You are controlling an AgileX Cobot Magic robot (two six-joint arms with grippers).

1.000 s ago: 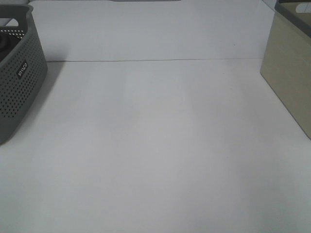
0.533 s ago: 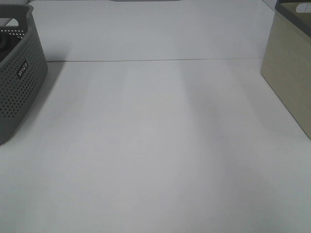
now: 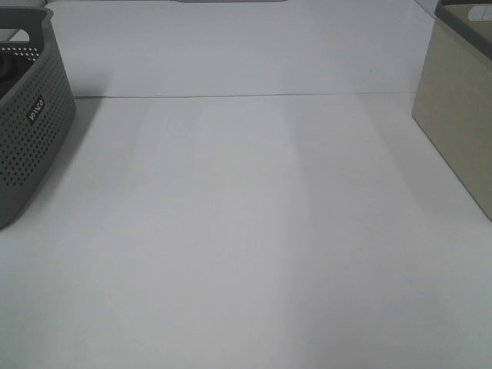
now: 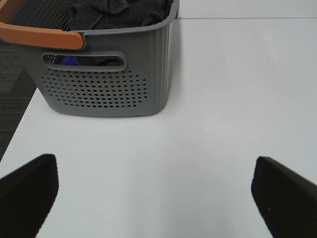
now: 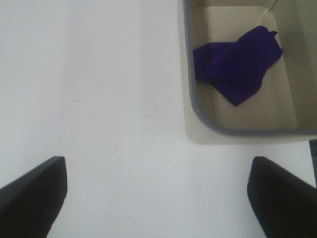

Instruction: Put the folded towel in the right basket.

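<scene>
In the right wrist view a purple towel (image 5: 237,64) lies inside the beige right basket (image 5: 198,119), on its floor. The same basket shows at the right edge of the exterior high view (image 3: 461,131); the towel is hidden there. My right gripper (image 5: 158,203) is open and empty, above the white table in front of the basket. My left gripper (image 4: 153,198) is open and empty, above the table in front of the grey left basket (image 4: 104,74). Neither gripper shows in the exterior high view.
The grey perforated basket (image 3: 27,115) stands at the left of the exterior high view. It has an orange handle (image 4: 39,37) and holds dark cloths (image 4: 119,12). The white table (image 3: 246,231) lies between the two baskets.
</scene>
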